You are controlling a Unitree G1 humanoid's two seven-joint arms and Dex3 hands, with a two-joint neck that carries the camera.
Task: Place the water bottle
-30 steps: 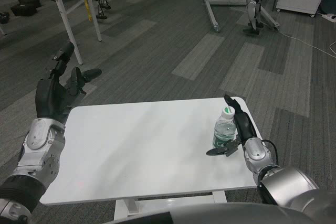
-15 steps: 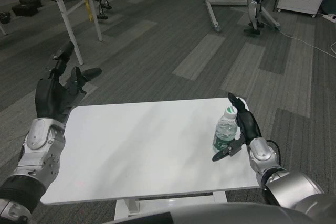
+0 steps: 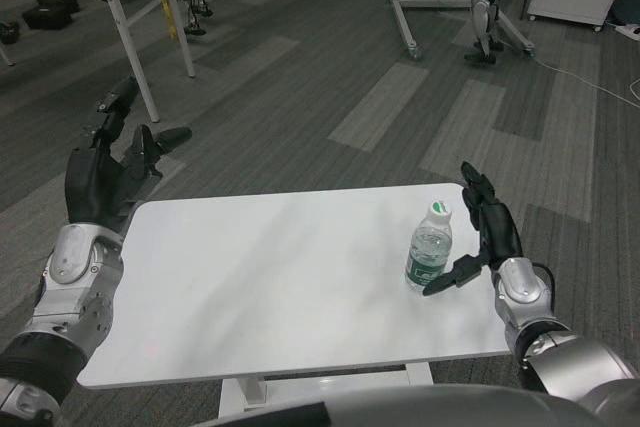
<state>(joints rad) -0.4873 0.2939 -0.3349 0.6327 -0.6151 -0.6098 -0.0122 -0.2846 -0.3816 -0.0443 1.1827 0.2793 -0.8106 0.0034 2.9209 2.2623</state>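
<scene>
One water bottle [image 3: 429, 247] upright, cap up | right robot hand [image 3: 487, 232] spread beside | left robot hand [image 3: 105, 172] spread

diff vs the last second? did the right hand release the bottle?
Yes. The right hand let go of the water bottle and drew away to the right; its fingers are now spread, with a visible gap to the bottle. The bottle stayed upright at the same spot near the right edge of the white table. The left hand stayed raised and open past the table's left far corner.
</scene>
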